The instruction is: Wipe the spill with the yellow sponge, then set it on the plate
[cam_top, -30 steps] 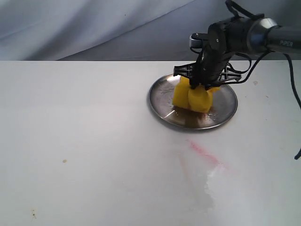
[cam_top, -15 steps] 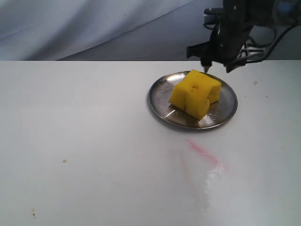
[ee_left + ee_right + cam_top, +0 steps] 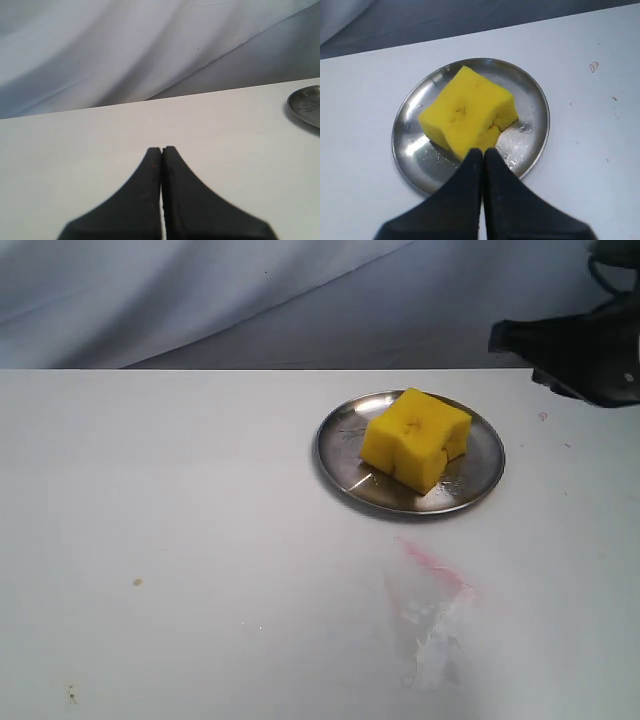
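Note:
The yellow sponge point(image 3: 416, 438) lies free on the plate point(image 3: 482, 472), a silvery metal dish on the white table; both also show in the right wrist view, sponge point(image 3: 467, 111) on plate point(image 3: 535, 102). My right gripper point(image 3: 482, 151) is shut and empty, raised well clear of the sponge; in the exterior view only a dark part of the right arm point(image 3: 580, 350) shows at the right edge. My left gripper point(image 3: 161, 149) is shut with nothing in it, over bare table, the plate's rim point(image 3: 304, 102) off to one side. No amber spill is visible.
A faint pink-red streak point(image 3: 432, 562) and a pale wet smear point(image 3: 432, 635) mark the table in front of the plate. Small brown specks point(image 3: 137, 582) dot the left part. Grey cloth hangs behind the table's far edge.
The right gripper let go of the sponge, rose, and withdrew to the right edge of the exterior view. The sponge sprang back to its blocky shape on the plate.

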